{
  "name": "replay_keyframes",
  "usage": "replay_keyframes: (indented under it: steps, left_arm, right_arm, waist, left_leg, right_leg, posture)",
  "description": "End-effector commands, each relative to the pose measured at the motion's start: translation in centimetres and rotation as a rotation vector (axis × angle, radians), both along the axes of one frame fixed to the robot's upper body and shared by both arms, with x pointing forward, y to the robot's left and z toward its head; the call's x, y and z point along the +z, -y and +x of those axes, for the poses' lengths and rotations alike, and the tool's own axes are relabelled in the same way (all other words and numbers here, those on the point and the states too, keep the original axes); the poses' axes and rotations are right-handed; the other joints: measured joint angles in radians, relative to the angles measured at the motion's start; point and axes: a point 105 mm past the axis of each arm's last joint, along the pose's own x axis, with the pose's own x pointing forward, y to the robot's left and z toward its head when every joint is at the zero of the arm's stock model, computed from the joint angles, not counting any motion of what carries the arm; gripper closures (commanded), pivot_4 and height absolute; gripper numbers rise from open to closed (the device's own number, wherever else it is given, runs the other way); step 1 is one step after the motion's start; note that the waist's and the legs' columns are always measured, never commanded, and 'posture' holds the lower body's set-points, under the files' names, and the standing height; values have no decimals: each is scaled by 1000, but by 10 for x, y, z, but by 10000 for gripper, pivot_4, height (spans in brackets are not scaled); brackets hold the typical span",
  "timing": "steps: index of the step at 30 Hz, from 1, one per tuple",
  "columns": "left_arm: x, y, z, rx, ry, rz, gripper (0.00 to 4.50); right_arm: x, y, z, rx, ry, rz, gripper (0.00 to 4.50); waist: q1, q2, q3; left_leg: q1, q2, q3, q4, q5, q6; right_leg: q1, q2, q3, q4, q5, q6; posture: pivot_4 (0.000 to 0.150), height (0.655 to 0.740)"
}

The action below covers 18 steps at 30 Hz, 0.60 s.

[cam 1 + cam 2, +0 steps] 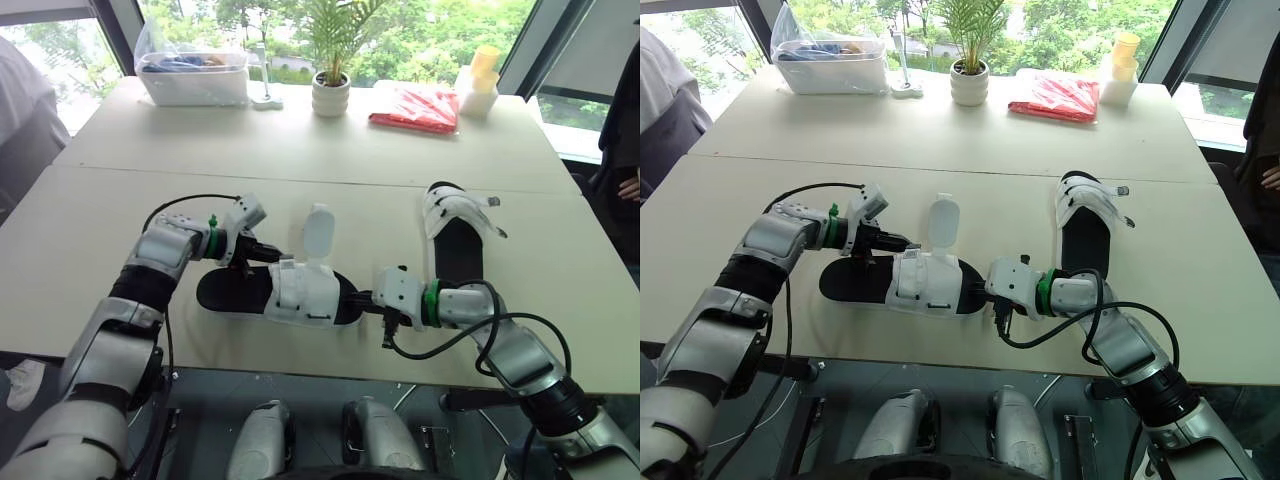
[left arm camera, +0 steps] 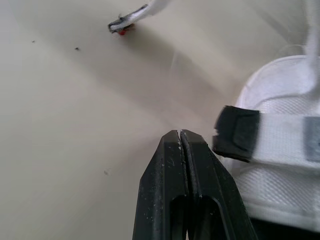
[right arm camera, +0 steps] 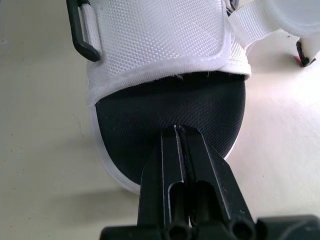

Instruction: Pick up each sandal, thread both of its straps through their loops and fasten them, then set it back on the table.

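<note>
On the near sandal (image 1: 300, 292), 1 strap (image 1: 318, 230) stands unthreaded. Your left gripper (image 2: 180, 134) and right gripper (image 3: 177, 129) sit clenched, empty; open left, take strap.

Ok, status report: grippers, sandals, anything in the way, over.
Left gripper shut, empty, beside near sandal. Right gripper shut, at its rounded end. One strap standing loose; far sandal straps loose too. Nothing in the way.
</note>
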Motion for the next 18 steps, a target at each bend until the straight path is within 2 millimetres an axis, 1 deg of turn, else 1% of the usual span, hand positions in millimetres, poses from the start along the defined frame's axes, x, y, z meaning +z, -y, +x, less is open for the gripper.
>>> replay_keyframes:
  steps: [1, 3, 4, 6, 8, 9, 10, 13, 14, 16, 18]
  left_arm:
    - [56, 0, 11, 61, -30, -218, 42424]
    - [66, 2, 8, 60, -77, -264, 36017]
    - [74, 6, 5, 52, -127, -304, 31323]
    - [82, 13, 1, 59, -235, -345, 21161]
    - [85, 19, 1, 84, -304, -368, 11738]
    - [87, 21, 1, 99, -347, -381, 6346]
    - [88, 25, 1, 123, -409, -398, 1655]
    - [92, 34, 3, 186, -543, -444, 1655]
    - [90, 37, 7, 231, -574, -460, 1655]
    - [78, 39, 16, 350, -648, -485, 1655]
    - [71, 40, 20, 417, -685, -499, 1655]
  right_arm:
    - [-60, 20, -22, -55, -219, -150, 45000]
    - [-60, 19, -22, -57, -219, -149, 45000]
    - [-61, 19, -23, -58, -219, -149, 45000]
    - [-61, 19, -24, -60, -219, -147, 45000]
    - [-61, 19, -24, -61, -218, -147, 45000]
    - [-61, 18, -24, -61, -218, -147, 45000]
    - [-62, 18, -25, -62, -218, -147, 45000]
    - [-62, 19, -25, -62, -217, -147, 45000]
    - [-62, 19, -25, -61, -217, -147, 45000]
    - [-63, 19, -25, -61, -215, -148, 45000]
    - [-63, 19, -24, -62, -215, -147, 45000]
  waist:
    - [0, -1, 0]
    - [-2, -1, 0]
    - [-2, -1, -1]
    - [-1, -1, -1]
    - [-1, -2, -1]
    - [-1, -2, -1]
    - [-1, -2, -1]
    - [-1, -3, -1]
    - [0, -4, -1]
    - [0, -4, -1]
    - [-1, -4, -2]
  left_leg:
    - [-3, 0, 0, 1, 0, 0]
    - [-8, 0, 0, 3, 0, 0]
    - [-9, 0, 0, 4, 0, 0]
    - [-9, 0, 0, 4, 0, 1]
    - [-9, 0, 0, 4, 0, 1]
    - [-8, 0, 0, 4, 0, 1]
    - [-8, 0, 0, 5, 0, 1]
    - [-9, 0, -1, 5, 0, 1]
    - [-9, 0, -1, 5, 0, 1]
    - [-8, 0, -1, 5, 0, 1]
    - [-8, 0, -1, 5, 0, 1]
  right_leg:
    - [-2, 0, 0, 1, 0, 0]
    - [-7, 0, -1, 3, 0, 1]
    - [-7, 0, -1, 3, 0, 1]
    - [-7, 0, -1, 3, 0, 1]
    - [-6, 0, -2, 3, 0, 1]
    - [-6, 0, -2, 3, 0, 1]
    - [-6, 0, -2, 3, 0, 1]
    - [-6, 0, -2, 3, 1, 3]
    - [-6, 0, -2, 4, 2, 4]
    - [-6, 0, -3, 4, 2, 6]
    - [-6, 0, -3, 4, 3, 11]
  posture:
    - [1500, 7241]
    - [1500, 7241]
    - [1500, 7241]
    - [1500, 7241]
    - [1500, 7241]
    - [1500, 7241]
    - [1500, 7241]
    - [1500, 7241]
    - [1500, 7241]
    - [1500, 7241]
    - [1500, 7241]
